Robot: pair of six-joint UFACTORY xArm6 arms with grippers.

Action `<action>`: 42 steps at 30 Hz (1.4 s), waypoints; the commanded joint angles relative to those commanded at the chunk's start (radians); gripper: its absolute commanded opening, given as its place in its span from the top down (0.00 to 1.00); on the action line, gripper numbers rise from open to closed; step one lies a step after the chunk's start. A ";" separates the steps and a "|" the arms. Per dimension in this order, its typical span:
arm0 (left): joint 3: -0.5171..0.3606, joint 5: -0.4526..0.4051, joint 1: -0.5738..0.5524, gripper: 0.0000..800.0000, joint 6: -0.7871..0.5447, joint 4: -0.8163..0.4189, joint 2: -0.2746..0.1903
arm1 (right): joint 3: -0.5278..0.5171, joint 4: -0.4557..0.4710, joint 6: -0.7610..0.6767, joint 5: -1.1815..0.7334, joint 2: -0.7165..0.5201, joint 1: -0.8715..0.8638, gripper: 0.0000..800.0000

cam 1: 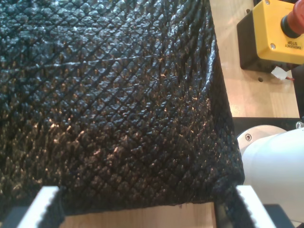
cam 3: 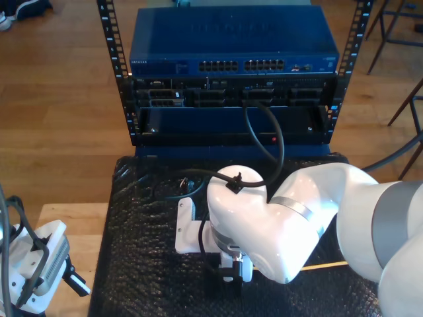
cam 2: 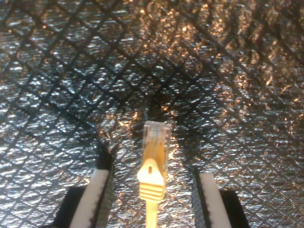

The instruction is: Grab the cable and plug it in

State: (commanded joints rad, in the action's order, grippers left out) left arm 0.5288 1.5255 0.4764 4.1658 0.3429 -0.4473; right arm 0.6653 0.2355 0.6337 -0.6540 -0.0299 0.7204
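My second gripper (cam 2: 152, 199) hangs low over the black quilted mat (cam 2: 228, 95), its two white fingers (cam 2: 208, 199) spread apart with the cable (cam 2: 153, 175) lying between them; I cannot tell whether the pads touch it. The cable's clear plug (cam 2: 155, 135) points away from the gripper, just above the mat.

In the exterior view a big white arm (cam 3: 291, 224) covers most of the mat's middle, and a thin yellow run of cable (cam 3: 324, 265) shows beneath it. Beyond the mat's far edge stands a blue rack (cam 3: 231, 39) with rows of ports.

My first gripper (cam 1: 142, 209) has its fingers wide apart at the mat's edge, near a yellow emergency-stop box (cam 1: 275, 28) on the wooden bench (cam 1: 256, 95).
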 joint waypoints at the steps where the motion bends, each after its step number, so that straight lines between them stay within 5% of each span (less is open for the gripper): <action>1: 0.000 0.000 0.000 0.00 0.000 0.000 0.000 | 0.000 0.000 0.000 0.000 -0.002 0.000 0.50; 20: 0.000 0.000 0.000 0.00 0.000 0.000 0.000 | -0.003 0.005 0.000 0.003 0.000 0.011 0.69; 42: 0.005 0.002 0.000 0.00 0.000 0.000 0.000 | -0.018 0.006 0.000 0.003 -0.009 0.011 0.75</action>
State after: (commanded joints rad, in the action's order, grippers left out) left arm 0.5334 1.5271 0.4764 4.1658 0.3429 -0.4473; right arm 0.6469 0.2417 0.6337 -0.6510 -0.0391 0.7311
